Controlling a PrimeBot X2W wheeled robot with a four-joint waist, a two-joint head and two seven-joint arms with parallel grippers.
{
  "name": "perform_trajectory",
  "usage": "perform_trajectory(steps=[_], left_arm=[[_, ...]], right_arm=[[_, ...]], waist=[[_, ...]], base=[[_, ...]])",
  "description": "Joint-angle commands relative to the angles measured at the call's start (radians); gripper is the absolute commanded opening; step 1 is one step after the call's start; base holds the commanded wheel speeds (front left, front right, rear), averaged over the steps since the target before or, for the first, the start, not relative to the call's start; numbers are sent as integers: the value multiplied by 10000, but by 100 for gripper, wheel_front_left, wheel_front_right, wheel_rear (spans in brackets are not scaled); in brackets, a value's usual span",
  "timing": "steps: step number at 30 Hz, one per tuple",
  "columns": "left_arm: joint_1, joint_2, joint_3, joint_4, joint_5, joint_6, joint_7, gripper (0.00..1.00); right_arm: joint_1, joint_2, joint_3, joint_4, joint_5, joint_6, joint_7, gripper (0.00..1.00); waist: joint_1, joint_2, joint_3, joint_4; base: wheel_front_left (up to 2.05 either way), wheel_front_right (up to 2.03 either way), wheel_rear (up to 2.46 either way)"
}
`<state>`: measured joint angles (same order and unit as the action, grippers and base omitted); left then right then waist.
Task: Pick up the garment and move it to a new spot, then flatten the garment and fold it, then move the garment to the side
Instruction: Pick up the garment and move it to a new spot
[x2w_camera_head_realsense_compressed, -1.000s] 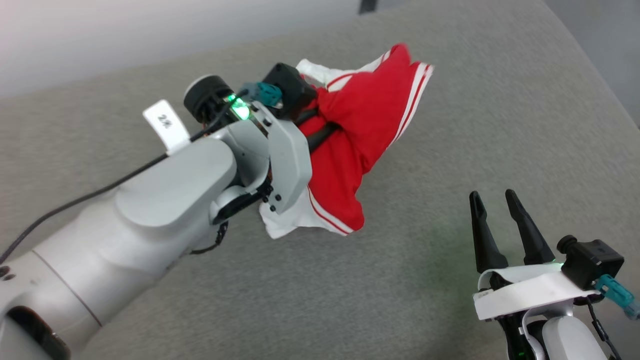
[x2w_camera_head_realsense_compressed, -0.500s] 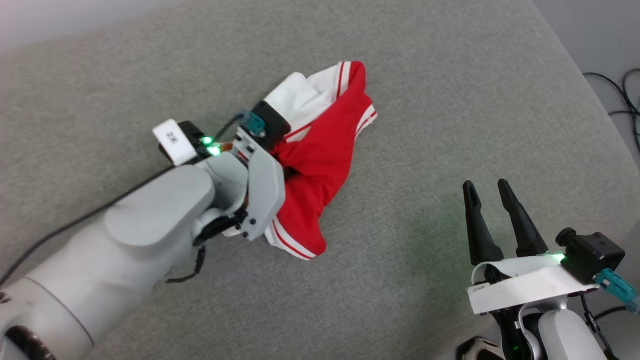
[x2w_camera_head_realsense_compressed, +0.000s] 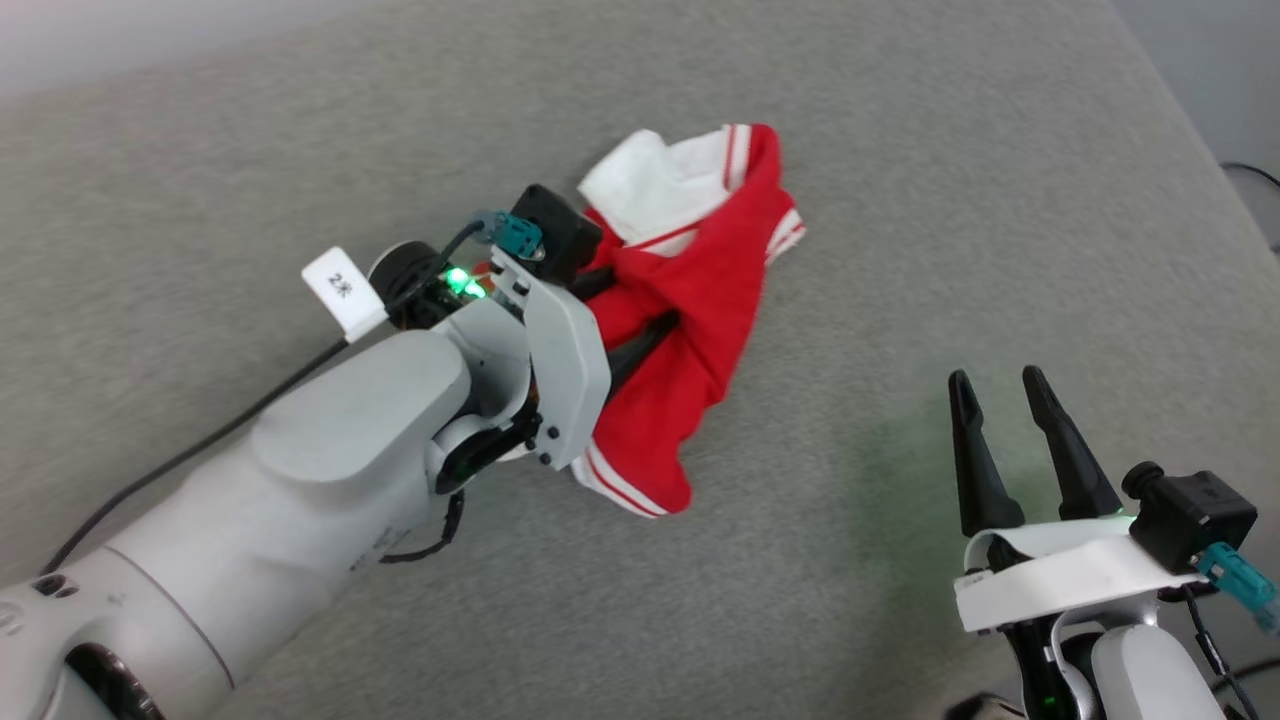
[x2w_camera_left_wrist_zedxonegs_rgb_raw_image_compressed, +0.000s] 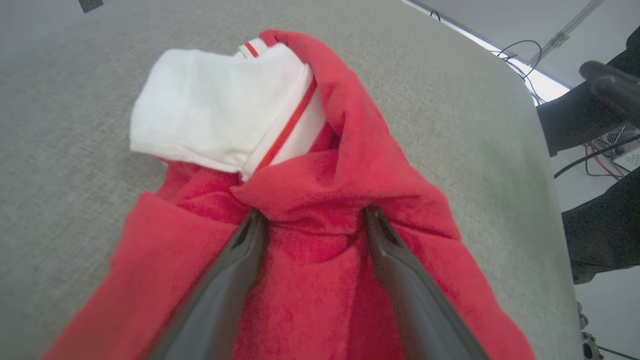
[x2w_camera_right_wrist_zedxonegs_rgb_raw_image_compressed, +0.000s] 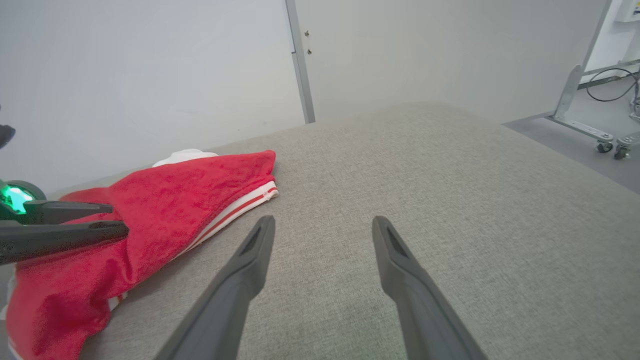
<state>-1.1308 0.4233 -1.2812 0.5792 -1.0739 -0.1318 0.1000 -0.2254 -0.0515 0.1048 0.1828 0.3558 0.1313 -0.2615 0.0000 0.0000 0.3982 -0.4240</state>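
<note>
Two grippers are before you. Nearest, your right gripper (x2w_camera_head_realsense_compressed: 996, 373) sits over the bare grey padded surface (x2w_camera_head_realsense_compressed: 900, 200), its fingers apart with nothing between them, well apart from the garment (x2w_camera_head_realsense_compressed: 720, 290).

Your pale left forearm (x2w_camera_head_realsense_compressed: 300, 480) comes in from the near left corner. It carries a white tag (x2w_camera_head_realsense_compressed: 340, 290) and a black cable (x2w_camera_head_realsense_compressed: 200, 450), and together with its wrist camera (x2w_camera_head_realsense_compressed: 555, 225) it covers the garment's near left part in the head view. The left gripper (x2w_camera_left_wrist_zedxonegs_rgb_raw_image_compressed: 314, 215) has its fingers spread apart with red cloth between them. Their tips are against a red fold, and you can see them.

The garment lies crumpled near the middle of the surface, well in from the right edge. Its white sleeve (x2w_camera_head_realsense_compressed: 650, 185) is at the far end and its striped trim (x2w_camera_head_realsense_compressed: 610, 480) at the near end. Beyond the far edge stand a pale wall (x2w_camera_right_wrist_zedxonegs_rgb_raw_image_compressed: 150, 75) and, to the right, a metal frame (x2w_camera_right_wrist_zedxonegs_rgb_raw_image_compressed: 580, 100) on casters (x2w_camera_right_wrist_zedxonegs_rgb_raw_image_compressed: 605, 146).

Since half a second ago the whole head view has slid a little, which is the camera moving; the garment's shape is much the same. A second ago the garment was bunched higher around the left fingers. The right gripper is spread as it was then.

Count one garment, two grippers, four fingers and two casters.
</note>
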Motion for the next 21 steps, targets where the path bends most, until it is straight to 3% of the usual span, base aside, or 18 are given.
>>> perform_trajectory(steps=[1, 7, 13, 17, 21], left_arm=[[-111, -72, 1, -108, -130, 20, -435, 100], [454, -78, 18, -310, -1190, 20, -2230, 100], [1918, 345, 159, 146, -2205, 20, -3401, 100], [3306, 590, 1105, 444, -2977, 20, -3633, 100], [4835, 610, 2676, 635, -2514, 18, -3632, 100]], right_arm=[[151, 6, -124, 90, -266, -10, -50, 100], [449, -11, -356, 374, -964, -10, -50, 100], [766, -221, -363, 687, -1090, -10, -50, 100], [1053, -376, -480, 838, -1029, -10, -50, 100], [1555, -548, -831, 862, -954, -10, -50, 100]], waist=[[0, 0, -966, 1177], [0, 0, -1921, 2578], [0, 0, -2722, 3694], [0, 0, -3072, 4310], [0, 0, -3393, 4884]], base=[[0, 0, 0], [0, 0, 0], [0, 0, 0], [0, 0, 0], [0, 0, 0]])
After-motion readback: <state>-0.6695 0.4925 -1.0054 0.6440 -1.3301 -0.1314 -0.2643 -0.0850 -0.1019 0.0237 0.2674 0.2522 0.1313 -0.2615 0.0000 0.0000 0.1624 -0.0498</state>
